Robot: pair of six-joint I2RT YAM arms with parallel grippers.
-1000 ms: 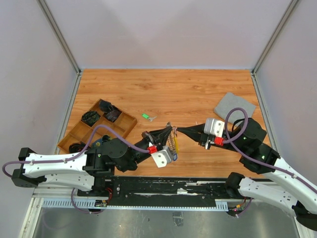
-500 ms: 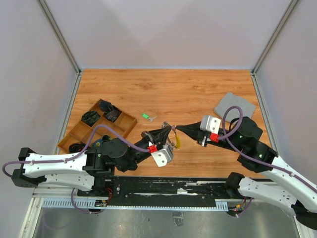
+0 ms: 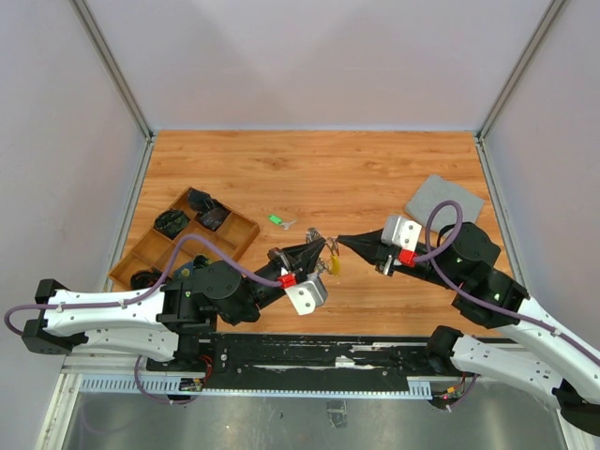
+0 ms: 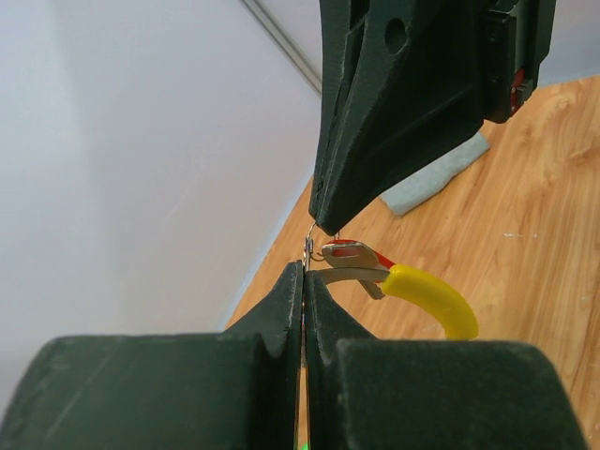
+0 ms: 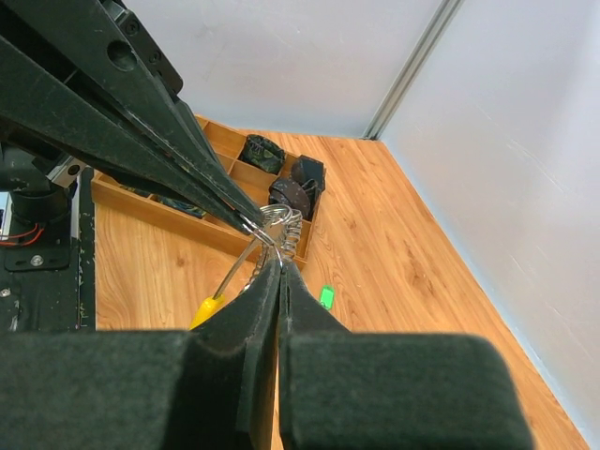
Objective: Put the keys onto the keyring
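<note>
Both grippers meet tip to tip above the table's middle. My left gripper (image 3: 322,246) (image 4: 305,269) is shut on the thin silver keyring (image 4: 309,242) (image 5: 273,223). My right gripper (image 3: 341,241) (image 5: 277,265) is shut on the same ring from the opposite side. A yellow-headed key (image 3: 335,266) (image 4: 429,298) (image 5: 207,309) and a red-headed key (image 4: 350,245) hang from the ring, with a chain (image 5: 294,236) beside them. A green-headed key (image 3: 275,220) (image 5: 326,297) lies loose on the wood, beyond the left gripper.
A wooden compartment tray (image 3: 148,247) (image 5: 161,202) holding dark items sits at the left. A grey cloth square (image 3: 443,199) (image 4: 437,178) lies at the right rear. Grey walls enclose the table on three sides.
The right gripper has shifted slightly away. The hanging keys have swung and sit a little higher. Both grippers stay shut.
</note>
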